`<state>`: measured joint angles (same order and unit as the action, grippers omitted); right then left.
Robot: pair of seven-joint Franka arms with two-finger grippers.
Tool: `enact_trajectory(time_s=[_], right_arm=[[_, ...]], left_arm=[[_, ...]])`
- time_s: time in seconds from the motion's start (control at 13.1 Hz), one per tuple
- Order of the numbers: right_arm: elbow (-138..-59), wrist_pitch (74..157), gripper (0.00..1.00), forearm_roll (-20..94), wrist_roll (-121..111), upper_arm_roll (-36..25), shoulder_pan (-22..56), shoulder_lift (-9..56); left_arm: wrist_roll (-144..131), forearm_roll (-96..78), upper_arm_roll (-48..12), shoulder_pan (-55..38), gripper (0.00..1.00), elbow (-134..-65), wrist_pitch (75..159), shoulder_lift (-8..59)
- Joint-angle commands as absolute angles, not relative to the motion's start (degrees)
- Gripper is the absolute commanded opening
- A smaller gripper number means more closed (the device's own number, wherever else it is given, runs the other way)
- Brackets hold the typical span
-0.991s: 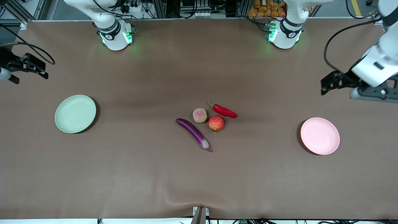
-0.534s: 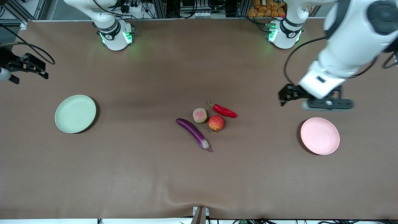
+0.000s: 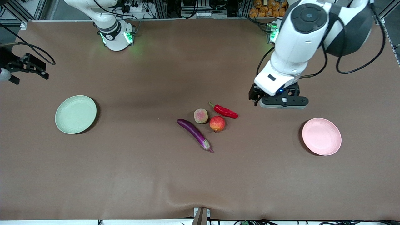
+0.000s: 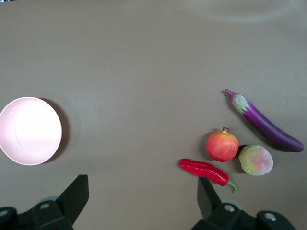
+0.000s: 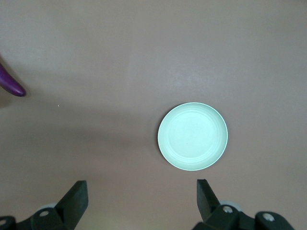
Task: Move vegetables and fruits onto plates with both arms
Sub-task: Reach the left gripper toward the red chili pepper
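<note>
- The produce sits in one cluster mid-table, and the pomegranate serves as the landmark: the chili pepper lies just beside it, farther from the front camera, stem toward the right arm's end; the peach lies just beside it toward the right arm's end.
- The eggplant lies near the pomegranate toward the right arm's end, its long axis slanting, with its stem end nearest the front camera.
- The pink plate is well apart from the pomegranate toward the left arm's end; the green plate is well apart toward the right arm's end. Both are bare, so no transfer is done yet.
- The left gripper hangs in the air over bare table between the chili pepper and the pink plate, its fingers spread wide and holding nothing.
- The deciding relation: the cluster lies from this claw toward the right arm's end, the chili pepper being the closest piece, so I judge the left arm nearer to the produce.
- The right gripper waits at the right arm's end of the table, jaws wide and empty.
- The left wrist view shows its own fingers apart, with pepper, pomegranate, peach and eggplant all together; the front view hides those fingertips under the wrist.
- The right wrist view shows the green plate whole and only the eggplant's purple tip.
</note>
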<state>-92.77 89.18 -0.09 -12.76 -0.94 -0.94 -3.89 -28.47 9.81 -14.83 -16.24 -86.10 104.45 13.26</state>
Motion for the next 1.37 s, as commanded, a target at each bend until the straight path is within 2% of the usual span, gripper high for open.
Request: enact_trajectory(time_s=[0.0,0.46,0.84,1.14,1.3], right_arm=[[-93.08,89.03,1.00,0.79,-13.18,-0.79,-1.23,-4.75],[-93.08,88.95,1.00,0.79,-13.18,-0.79,-1.23,-4.75],[-93.16,88.95,1.00,0.79,-13.18,-0.79,-1.23,-4.75],[-93.16,88.95,1.00,0.79,-13.18,-0.79,-1.23,-4.75],[-93.16,88.95,1.00,0.79,-13.18,-0.79,-1.14,-4.75]], left_arm=[[-32.23,10.72,-14.59,-15.65,1.00,-84.55,104.15,13.89],[-39.55,6.97,-14.68,-15.65,1.00,-84.46,98.89,13.10],[-53.95,0.27,-14.41,-16.26,1.00,-84.64,99.14,17.48],[-58.61,-2.46,-14.59,-15.56,1.00,-91.03,99.66,20.21],[-59.06,-2.55,-14.68,-15.47,1.00,-97.18,107.36,19.08]])
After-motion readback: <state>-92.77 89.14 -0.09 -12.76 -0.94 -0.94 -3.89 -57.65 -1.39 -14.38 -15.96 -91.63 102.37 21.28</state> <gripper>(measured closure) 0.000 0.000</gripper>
